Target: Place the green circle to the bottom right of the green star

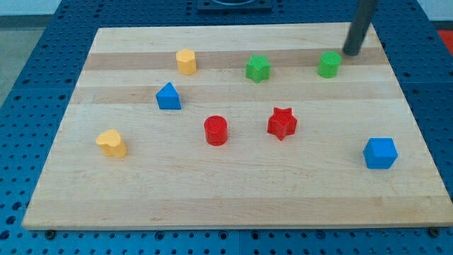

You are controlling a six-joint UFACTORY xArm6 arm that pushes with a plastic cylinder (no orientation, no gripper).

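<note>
Green circle [329, 64], a short upright cylinder, beside my tip [350, 52].

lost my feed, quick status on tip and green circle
My tip just upper right of green circle, close, contact unclear. Circle level with green star, to its right, not yet below. Red star sits below the green star.

Only the rod is on show here, a straight, smooth, round bar, dark grey going on black; a paler streak of reflected light runs down its length, giving it a dull metallic sheen; it comes in from the view's top edge, so whatever it is mounted on is cut off; my tip [351, 53] ends blunt and flat, same dark tone as the shaft; any markings or fittings are too small to make out.
</note>
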